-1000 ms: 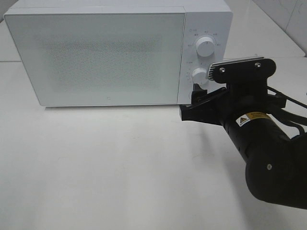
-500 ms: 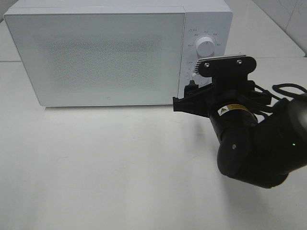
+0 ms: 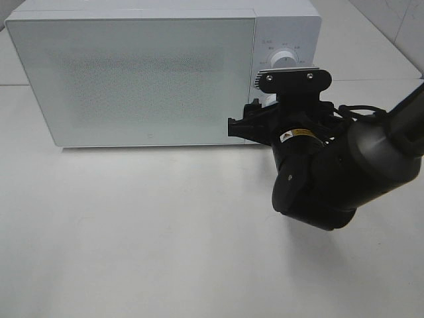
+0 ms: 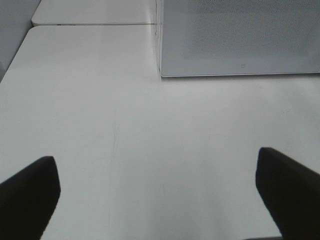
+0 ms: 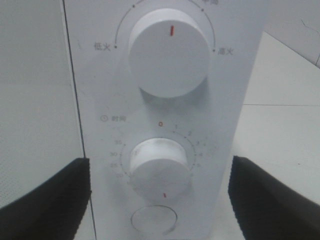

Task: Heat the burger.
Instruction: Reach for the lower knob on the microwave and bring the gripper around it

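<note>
A: Where is the burger? I can't find it in any view.

B: Nor can I. It isn't on the part of the tabletop that shows. The microwave stands along the far edge with its door shut and frosted, so nothing inside can be made out. My guess is that it sits in there.

A: And the tools?

B: The right tool is spread wide in front of the control panel, with a finger on either side of the timer knob and neither touching it. The power knob sits just above. The left tool is spread as well and holds nothing. It hangs over the tabletop toward the left edge, near the microwave's front corner.

A: If the burger has to be lifted out, how would it handle?

B: Light and soft, I'd judge. A bun gives under pressure and stacked layers tend to slide on one another, so a hard pinch could crush it or push the filling out.

A: So where to take hold?

B: Across the sides, low enough to catch both halves of the bun, closing gently. If it rests on something, taking that by the rim would be safer, but I can't tell whether it does.

A: And the timer knob?

B: Rigid, round and probably smooth. Grip its rim squarely, then turn.
</note>
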